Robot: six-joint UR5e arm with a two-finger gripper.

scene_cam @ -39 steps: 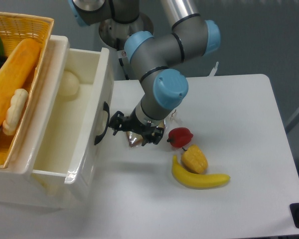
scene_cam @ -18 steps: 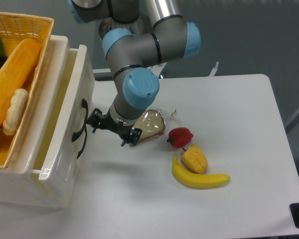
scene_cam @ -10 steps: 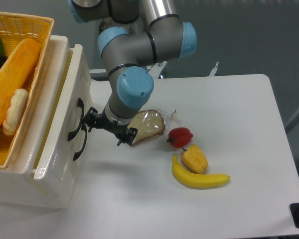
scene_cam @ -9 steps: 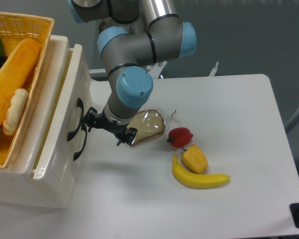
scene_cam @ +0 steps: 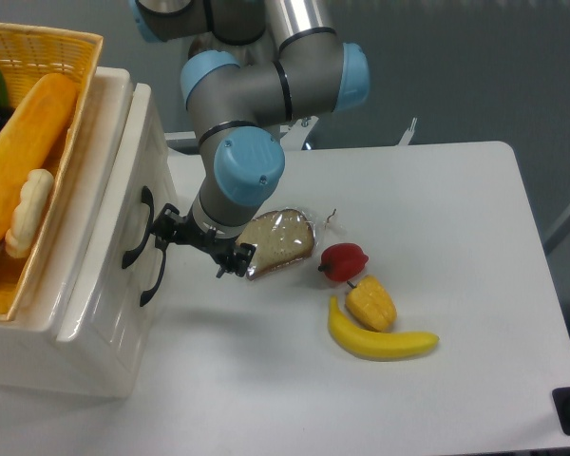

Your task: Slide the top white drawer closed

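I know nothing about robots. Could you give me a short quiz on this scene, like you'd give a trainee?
1. True or false: the top drawer is pulled far out, wide open.
2. Which lies nearest the hand? A) the banana B) the wrapped bread slice C) the red pepper
3. Fill in: the basket sits on top of the ____.

Key
1. False: its front is almost flush with the cabinet.
2. B: the bread lies right beside the hand; the pepper and the banana are farther right.
3. Cabinet.
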